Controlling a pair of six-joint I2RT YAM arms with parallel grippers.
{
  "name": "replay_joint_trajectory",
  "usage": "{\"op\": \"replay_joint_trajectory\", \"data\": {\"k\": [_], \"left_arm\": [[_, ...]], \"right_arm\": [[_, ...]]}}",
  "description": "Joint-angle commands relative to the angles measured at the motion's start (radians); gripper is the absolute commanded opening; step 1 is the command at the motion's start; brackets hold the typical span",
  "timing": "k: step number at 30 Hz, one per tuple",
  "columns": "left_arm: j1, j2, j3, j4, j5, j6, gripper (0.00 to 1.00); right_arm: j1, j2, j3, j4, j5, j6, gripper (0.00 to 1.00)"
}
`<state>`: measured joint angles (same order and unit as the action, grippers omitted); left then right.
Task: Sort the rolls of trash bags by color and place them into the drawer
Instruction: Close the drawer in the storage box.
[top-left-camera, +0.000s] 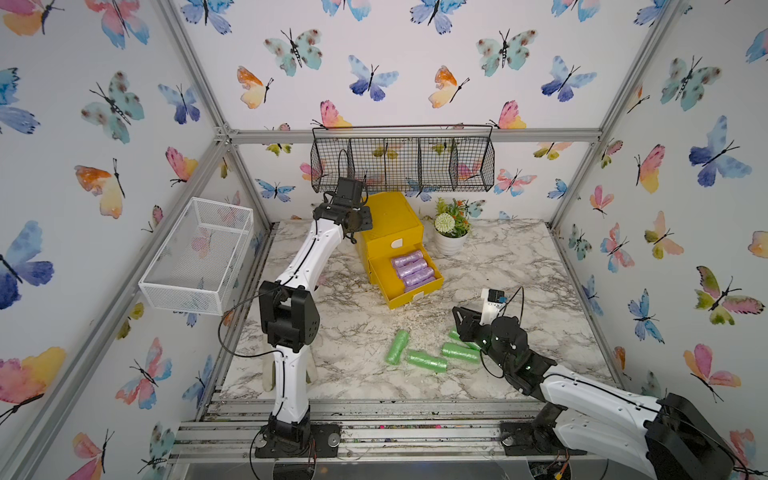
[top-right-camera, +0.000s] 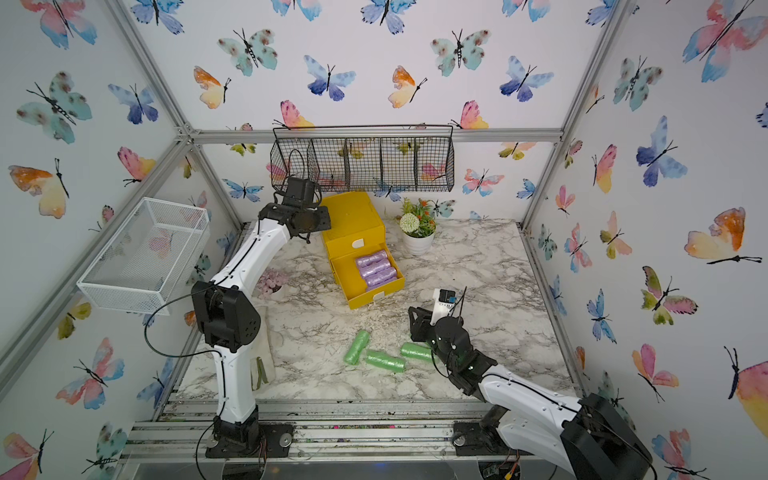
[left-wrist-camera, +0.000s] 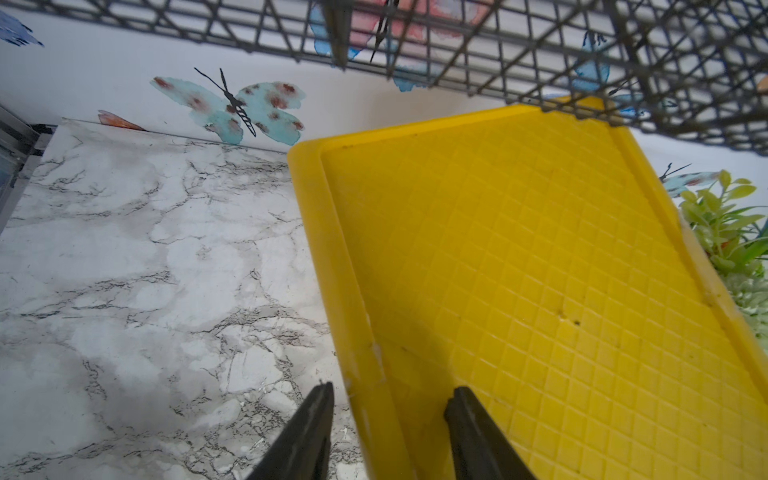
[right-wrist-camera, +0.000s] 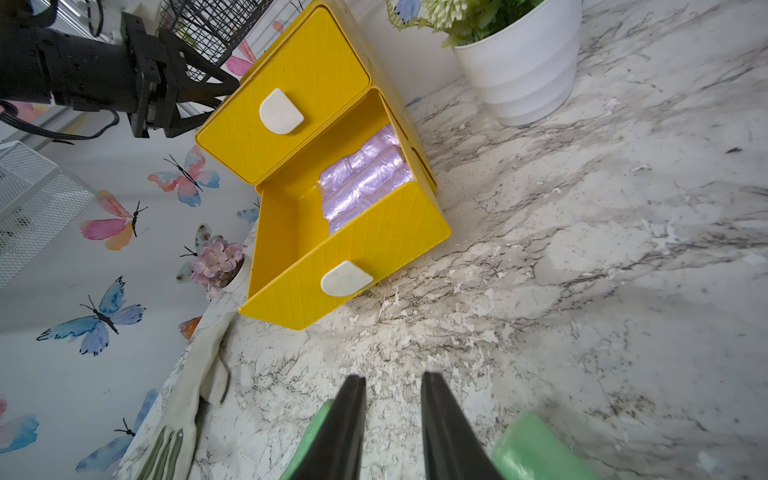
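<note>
Overhead, in both top views, showed the yellow chest (top-left-camera: 390, 224) at the back of the marble tabletop (top-left-camera: 519, 270), with the bottom drawer (top-left-camera: 415, 294) pulled out and packed with four purple rolls (top-left-camera: 411, 268) side by side. Showed the green rolls (top-left-camera: 426, 360) loose on the marble nearer the front, three in plain sight and a fourth half hidden under the right gripper (top-left-camera: 459, 326); no pink rolls anywhere in view. Placed the left gripper (top-left-camera: 355, 236) at the chest's top, on its left edge, close under the black wire basket (top-left-camera: 403, 164). From the left wrist, showed that gripper's fingers (left-wrist-camera: 309, 436) partly apart, astride the rim of the chest's top, holding nothing; contact with the rim impossible to judge. From the right wrist, showed narrow jaws with bare marble between them, empty, and a green roll on either side. Judged likely hazards: nudging a round, glossy roll away instead of catching it; mixing colours by dropping green in with purple; dragging the light chest while pulling another drawer, unless steadied; striking that basket on raising the left arm. Surface: white marble print, scuffed and flecked near the chest. Surroundings: butterfly wallpaper, aluminium frame, white mesh basket (top-left-camera: 195, 253), potted plant (top-left-camera: 451, 245), pink flower cluster (top-right-camera: 272, 280), pale glove (top-right-camera: 262, 365) at the left edge.
</note>
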<state>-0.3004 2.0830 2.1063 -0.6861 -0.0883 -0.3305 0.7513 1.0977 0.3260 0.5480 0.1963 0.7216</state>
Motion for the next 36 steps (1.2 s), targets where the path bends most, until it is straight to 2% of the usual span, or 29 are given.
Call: {"op": "replay_joint_trajectory", "data": {"k": [1, 10, 22, 36], "left_arm": [[0.003, -0.003, -0.055, -0.049, 0.016, -0.007, 0.47], [0.004, -0.009, -0.094, -0.036, 0.024, -0.011, 0.44], [0.011, -0.014, -0.131, -0.029, 0.035, -0.013, 0.43], [0.012, -0.009, -0.135, -0.029, 0.05, -0.016, 0.43]], "right_arm": [[-0.001, 0.063, -0.016, 0.141, -0.026, 0.025, 0.27], [-0.001, 0.281, 0.046, 0.334, -0.041, 0.062, 0.24], [-0.001, 0.531, 0.162, 0.496, -0.087, 0.153, 0.22], [-0.001, 0.686, 0.326, 0.485, -0.023, 0.11, 0.22]]}}
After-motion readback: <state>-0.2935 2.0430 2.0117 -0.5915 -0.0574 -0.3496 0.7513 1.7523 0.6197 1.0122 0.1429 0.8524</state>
